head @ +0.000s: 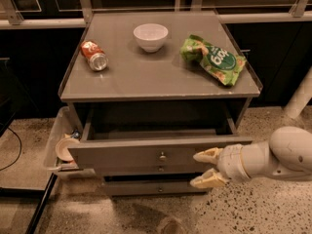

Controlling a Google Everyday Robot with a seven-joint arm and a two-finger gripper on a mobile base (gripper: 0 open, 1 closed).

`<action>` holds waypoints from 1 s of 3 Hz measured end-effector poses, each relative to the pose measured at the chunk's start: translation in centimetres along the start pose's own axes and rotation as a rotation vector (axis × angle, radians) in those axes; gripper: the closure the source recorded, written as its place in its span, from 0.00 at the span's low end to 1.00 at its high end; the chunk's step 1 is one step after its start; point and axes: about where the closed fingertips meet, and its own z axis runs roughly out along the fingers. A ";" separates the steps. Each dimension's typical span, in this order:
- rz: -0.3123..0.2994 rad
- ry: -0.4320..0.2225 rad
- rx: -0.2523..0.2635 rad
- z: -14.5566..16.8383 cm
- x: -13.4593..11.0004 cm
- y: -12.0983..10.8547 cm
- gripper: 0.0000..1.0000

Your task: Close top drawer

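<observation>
Top drawer (141, 153) stood partly pulled out under the grey surface (146, 79), its front panel forward of the cabinet and a strip of plain grey interior showing. Small round knob (162, 156) sat mid-front. Gripper (206, 167) was at the right end of the drawer front, jaws spread apart and holding nothing; the upper one overlapped the panel, contact not confirmable. On the surface: white bowl (150, 36), red can (94, 55) on its side, green chip bag (213, 59).
</observation>
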 end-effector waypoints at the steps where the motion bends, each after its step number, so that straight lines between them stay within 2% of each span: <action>1: -0.051 0.024 0.053 -0.3 -1.0 -4.2 0.65; 2: -0.061 0.075 0.109 -1.1 -0.4 -10.0 0.88; 3: -0.057 0.080 0.119 -1.4 -0.2 -10.7 1.00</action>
